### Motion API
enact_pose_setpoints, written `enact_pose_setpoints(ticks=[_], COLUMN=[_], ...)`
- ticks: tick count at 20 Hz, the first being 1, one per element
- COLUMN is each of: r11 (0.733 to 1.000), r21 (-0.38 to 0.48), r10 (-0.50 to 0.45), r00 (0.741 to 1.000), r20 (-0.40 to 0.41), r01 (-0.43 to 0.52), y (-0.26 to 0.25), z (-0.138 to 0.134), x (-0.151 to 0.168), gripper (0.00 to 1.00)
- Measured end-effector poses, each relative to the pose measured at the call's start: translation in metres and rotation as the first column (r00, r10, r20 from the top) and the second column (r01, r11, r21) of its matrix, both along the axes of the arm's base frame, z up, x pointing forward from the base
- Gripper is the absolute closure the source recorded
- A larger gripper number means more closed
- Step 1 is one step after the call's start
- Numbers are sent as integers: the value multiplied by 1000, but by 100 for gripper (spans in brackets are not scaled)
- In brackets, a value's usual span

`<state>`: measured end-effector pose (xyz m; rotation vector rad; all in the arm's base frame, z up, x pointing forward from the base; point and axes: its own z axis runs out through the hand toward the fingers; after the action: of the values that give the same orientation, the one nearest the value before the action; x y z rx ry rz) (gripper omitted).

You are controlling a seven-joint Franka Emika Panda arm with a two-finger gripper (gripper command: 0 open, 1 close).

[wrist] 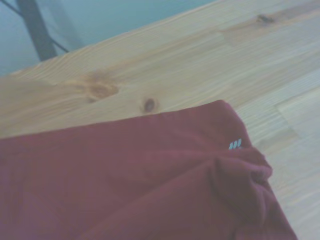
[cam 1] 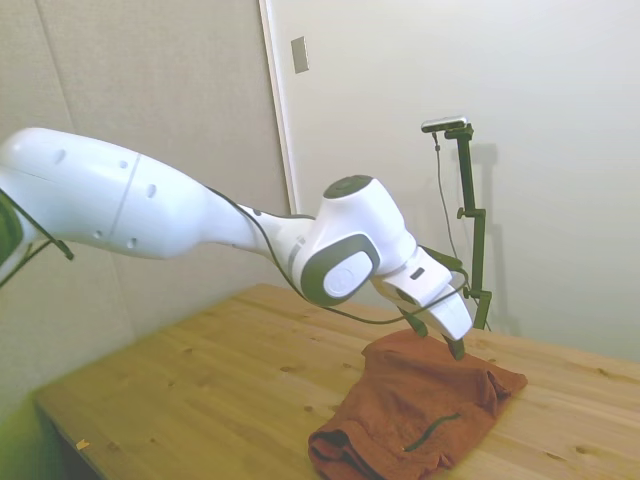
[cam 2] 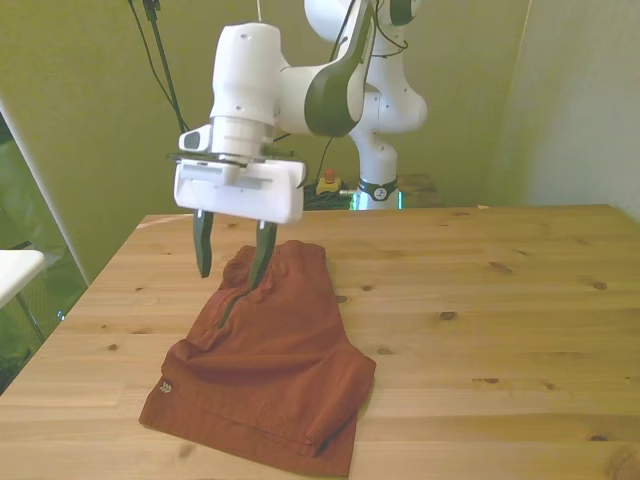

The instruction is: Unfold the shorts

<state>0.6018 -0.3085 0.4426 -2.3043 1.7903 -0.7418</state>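
While the shorts [cam 2: 262, 365] lie in a folded heap on the wooden surface [cam 2: 500, 300], toward the front view's left, the pincer [cam 2: 233, 248] hangs high above their near half with its jaws spread apart and nothing between them. One finger points down at bare wood just past the cloth at about 10 o'clock of the heap in the front view; the other hangs well above the top fold, touching nothing. In the side view the fingertip is still in the air above the raised hump of cloth at the heap's 12 o'clock. The dark pocket line shows in that view toward 6 o'clock, and a small pale logo sits near a corner in the wrist view.

Judging by this, the step in hand is the approach to a first grasp: the garment looks doubled over, with an upper layer lying across a lower one. The next move calls for lowering onto the edge of the top layer only, closing on that single thickness, then lifting and drawing it away so the layer peels open. Catching both layers would only drag the whole heap.
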Motion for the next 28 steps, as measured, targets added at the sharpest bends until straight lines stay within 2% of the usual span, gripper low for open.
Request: enact_pose_setpoints(ticks=[7, 12, 13, 18, 28], r11=[995, 992, 992, 992, 990], r21=[23, 33, 34, 45, 72], r10=[-102, -120, -120, -120, -125], r00=[995, 993, 993, 993, 992], r20=[16, 4, -1, -11, -5], r01=[102, 120, 120, 120, 125], y=[-49, -55, -54, -54, -51], z=[-36, -59, -64, -79, -86], x=[29, 44, 45, 51, 55], gripper=[0, 0, 100, 100, 100])
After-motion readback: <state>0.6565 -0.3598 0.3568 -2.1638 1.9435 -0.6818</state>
